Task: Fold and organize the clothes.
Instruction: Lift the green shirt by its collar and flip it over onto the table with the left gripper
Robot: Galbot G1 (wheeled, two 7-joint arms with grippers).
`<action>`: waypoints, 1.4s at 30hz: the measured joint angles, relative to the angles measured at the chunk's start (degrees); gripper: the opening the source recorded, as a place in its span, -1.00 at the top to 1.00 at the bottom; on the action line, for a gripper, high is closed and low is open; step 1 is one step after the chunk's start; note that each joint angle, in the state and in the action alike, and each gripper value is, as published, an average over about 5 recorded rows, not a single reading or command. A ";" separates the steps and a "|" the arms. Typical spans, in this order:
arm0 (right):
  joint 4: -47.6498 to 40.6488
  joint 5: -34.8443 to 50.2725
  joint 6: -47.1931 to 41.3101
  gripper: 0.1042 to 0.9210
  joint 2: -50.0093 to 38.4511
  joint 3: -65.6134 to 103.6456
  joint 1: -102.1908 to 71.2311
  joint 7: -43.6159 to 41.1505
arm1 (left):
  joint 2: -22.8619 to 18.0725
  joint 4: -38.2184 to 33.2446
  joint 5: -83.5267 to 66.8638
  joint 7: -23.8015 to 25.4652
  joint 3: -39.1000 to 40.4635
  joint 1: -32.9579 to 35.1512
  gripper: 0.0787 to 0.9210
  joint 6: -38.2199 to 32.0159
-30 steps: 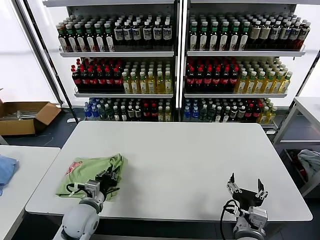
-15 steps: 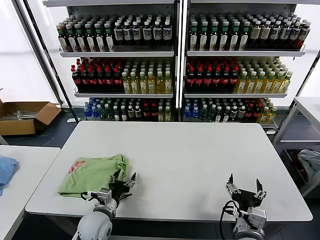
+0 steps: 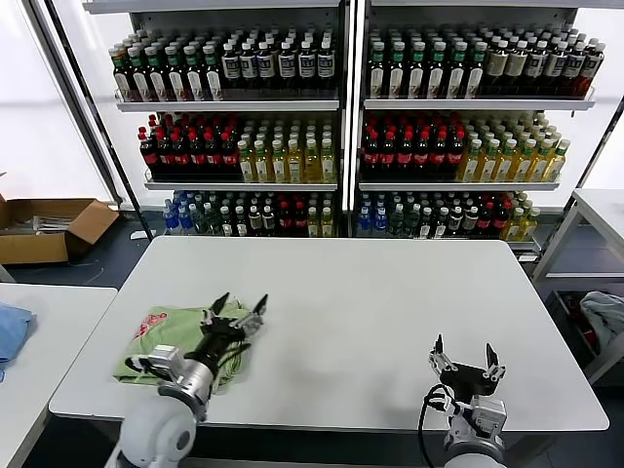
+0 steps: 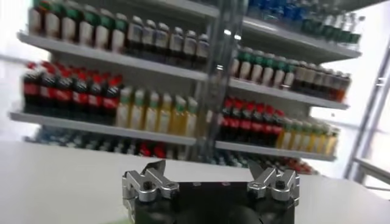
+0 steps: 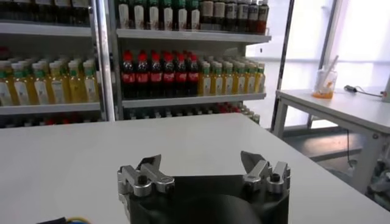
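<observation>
Your right gripper (image 3: 464, 357) waits spread open at the near edge of the white rectangular table (image 3: 390, 292), holding nothing. Your left gripper (image 3: 235, 308) has just let go and lifted: a second ago it was pinched low on the folded light green cotton polo shirt (image 3: 161, 331); now its fingers stand wide above that shirt, which lies at the table's near left corner. That suggests this fold is finished. Its red-and-white print can't be read, nor can the labels on the shelved drink bottles (image 3: 292, 156) beyond.
</observation>
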 measured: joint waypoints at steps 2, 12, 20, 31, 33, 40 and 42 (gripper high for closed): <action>-0.30 0.01 -0.05 -0.76 0.04 -0.28 0.44 -0.06 | 1.66 0.81 -0.39 -0.16 -2.54 0.13 -0.77 0.37; -1.50 -0.17 -0.17 -0.76 0.82 -1.28 1.81 -0.22 | 8.35 11.76 -1.76 1.18 -13.45 2.01 -0.77 0.04; -1.54 -0.48 0.00 -0.76 1.27 -1.14 1.45 -0.25 | 9.61 17.14 -2.81 2.40 -15.47 2.61 -0.77 0.17; -1.75 -0.96 0.40 -0.76 1.66 -1.15 0.73 -0.32 | 9.56 19.49 -3.36 4.44 -14.54 2.26 -0.77 0.51; -1.71 -0.98 0.47 -0.76 1.64 -1.05 0.56 -0.36 | 9.41 20.12 -3.25 4.69 -14.24 1.93 -0.77 0.43; -1.73 -0.98 0.89 -0.76 1.48 -0.75 0.07 -0.45 | 9.37 22.98 -3.32 5.28 -13.97 0.70 -0.77 -0.18; -1.75 -1.00 0.91 -0.76 1.53 -0.85 0.11 -0.45 | 9.54 23.56 -3.41 5.52 -13.97 0.62 -0.77 -0.24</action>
